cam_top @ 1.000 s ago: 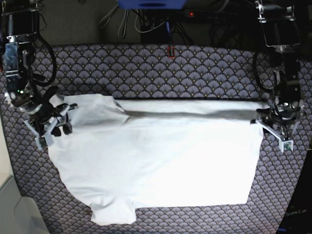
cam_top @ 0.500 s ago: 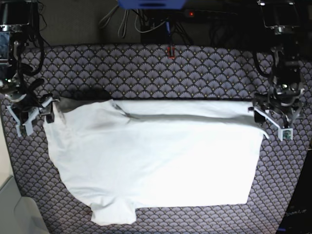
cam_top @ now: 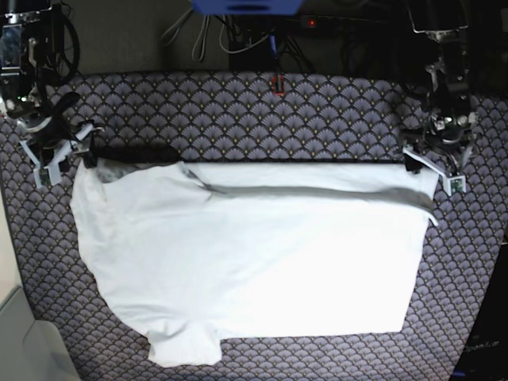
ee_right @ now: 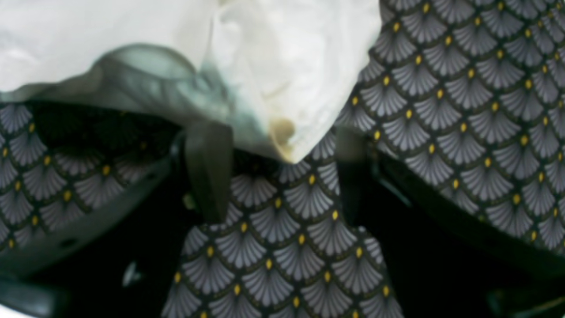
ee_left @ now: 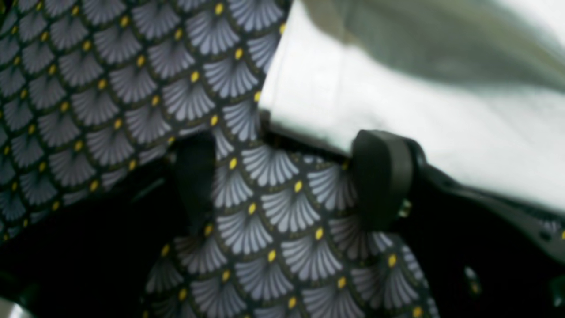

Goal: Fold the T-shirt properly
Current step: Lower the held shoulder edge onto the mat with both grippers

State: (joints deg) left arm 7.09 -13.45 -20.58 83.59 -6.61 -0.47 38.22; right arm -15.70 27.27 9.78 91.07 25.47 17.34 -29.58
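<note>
The white T-shirt [cam_top: 254,262] lies spread on the patterned table cover, its far edge folded over in a long band [cam_top: 317,190]. My left gripper [cam_top: 432,173] hovers at the shirt's far right corner. In the left wrist view the left gripper [ee_left: 287,181] is open, with only table cover between its fingers and the shirt's edge [ee_left: 397,101] just beyond them. My right gripper [cam_top: 62,159] sits off the shirt's far left corner. In the right wrist view the right gripper [ee_right: 280,176] is open, and a shirt corner [ee_right: 287,88] ends just short of its fingertips.
A fan-patterned table cover [cam_top: 262,119] lies under everything. Cables and a blue object [cam_top: 246,6] run along the back edge, with a small red item [cam_top: 277,83] near it. A pale bin [cam_top: 20,341] stands at the front left.
Both grippers have opened, let go of the shirt's far edge and drawn back toward the table's far side. The left sleeve corner has been carried outward and now lies rumpled.
</note>
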